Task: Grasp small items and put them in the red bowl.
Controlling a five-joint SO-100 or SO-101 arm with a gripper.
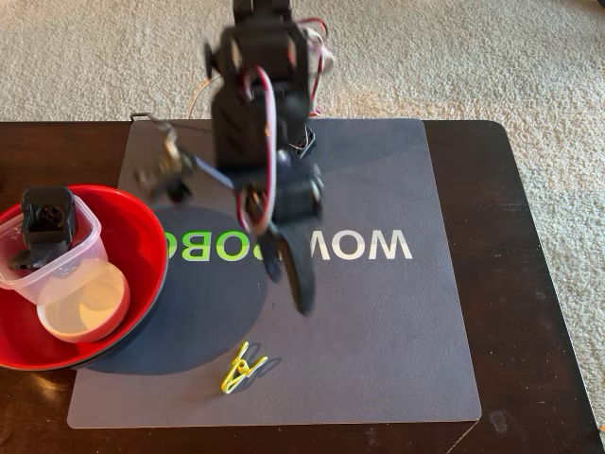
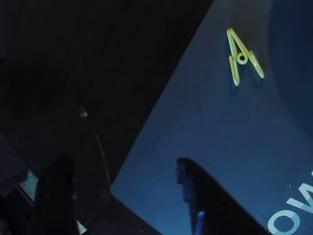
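Observation:
The red bowl (image 1: pixel 142 246) stands at the left of the fixed view. In it lie the small white bowl (image 1: pixel 83 305), the clear square container (image 1: pixel 59 255) and the black boxy part (image 1: pixel 47 222), which sits in the container. The short black cylinder is not in view. The tiny yellow clip (image 1: pixel 244 367) lies on the grey mat (image 1: pixel 397 340), near its front edge; it also shows in the wrist view (image 2: pixel 242 56). My gripper (image 1: pixel 288 291) hangs over the mat's middle, above and behind the clip, motion-blurred. In the wrist view the gripper (image 2: pixel 122 164) is open and empty.
The mat with white and green lettering (image 1: pixel 369 246) covers most of the dark wooden table (image 1: pixel 529 284). Beige carpet (image 1: pixel 473 57) lies beyond the table's far edge. The arm's base (image 1: pixel 274 57) stands at the mat's far side.

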